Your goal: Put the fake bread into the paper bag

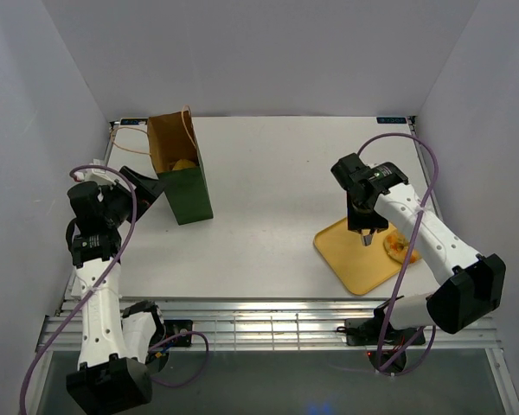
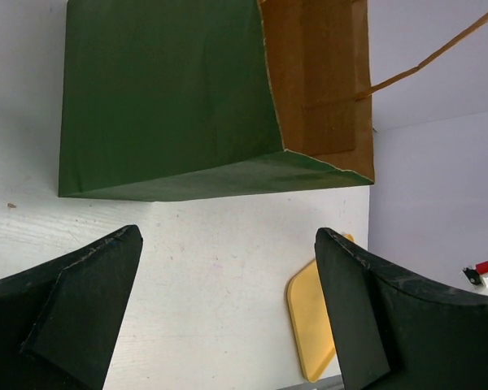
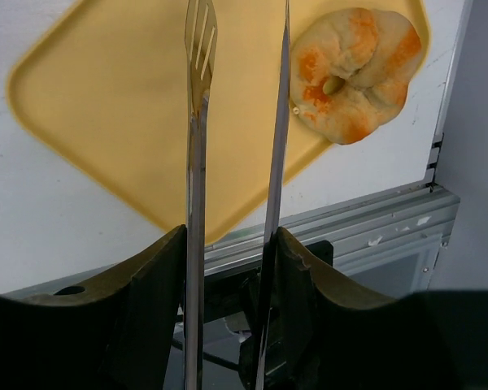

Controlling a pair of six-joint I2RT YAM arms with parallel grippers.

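From above, the upright dark green paper bag (image 1: pixel 183 186) stands near the white bench's (image 1: pixel 268 173) far left corner with a yellowish bread piece (image 1: pixel 184 164) inside; the left claw (image 1: pixel 151 188) is just beside it. The left wrist view shows that claw wide open and empty. In the right wrist view, the right claw (image 3: pixel 228 276) clamps long metal tongs (image 3: pixel 197 162), blades apart, over a flat yellow plastic tray (image 3: pixel 106 97) at the near right edge, a round orange-streaked bun (image 3: pixel 354 73) beside them.

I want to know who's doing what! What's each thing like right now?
paper bag: upright, open, yellowish piece inside
bun: lying on yellow tray, not grabbed
tongs: tips apart, nothing pinched
right claw: shut on tongs
left claw: open, empty
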